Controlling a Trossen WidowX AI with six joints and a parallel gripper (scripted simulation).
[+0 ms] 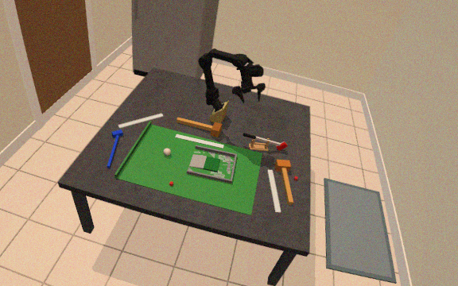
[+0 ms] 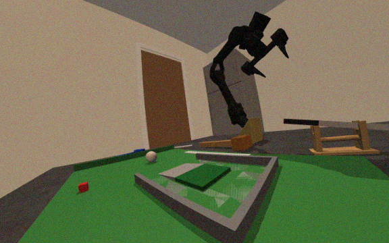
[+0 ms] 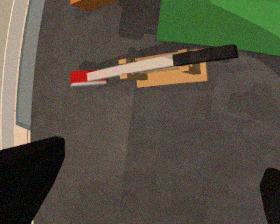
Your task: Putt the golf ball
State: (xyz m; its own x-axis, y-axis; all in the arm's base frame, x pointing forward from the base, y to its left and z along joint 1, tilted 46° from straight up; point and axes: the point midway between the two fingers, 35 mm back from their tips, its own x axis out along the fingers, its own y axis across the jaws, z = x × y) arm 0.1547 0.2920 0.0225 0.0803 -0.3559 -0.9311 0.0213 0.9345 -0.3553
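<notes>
The red putter, with black grip, pale shaft (image 1: 265, 141) (image 3: 136, 67) and red head, lies across a wooden stand (image 1: 258, 147) (image 2: 344, 150) (image 3: 172, 78). My gripper (image 1: 251, 100) (image 2: 277, 67) (image 3: 167, 165) is wide open and empty, high above the table behind the putter. The white golf ball (image 1: 167, 152) (image 2: 151, 156) rests on the green mat (image 1: 213, 196) (image 2: 107, 209). The grey ramp (image 1: 197, 160) (image 2: 185, 168) leads up to the raised dark green platform (image 1: 211, 164) (image 2: 204, 176), with a grey wall (image 1: 234, 168) (image 2: 263, 189) around its far sides.
Orange mallets (image 1: 199, 125) (image 1: 286, 179), a blue mallet (image 1: 113, 150), white strips (image 1: 141, 120) (image 1: 199, 141) (image 1: 273, 191) and small red cubes (image 1: 171, 183) (image 1: 296, 178) lie around. A low green rail (image 1: 133, 150) edges the mat's left end. One orange mallet lies by the arm's base.
</notes>
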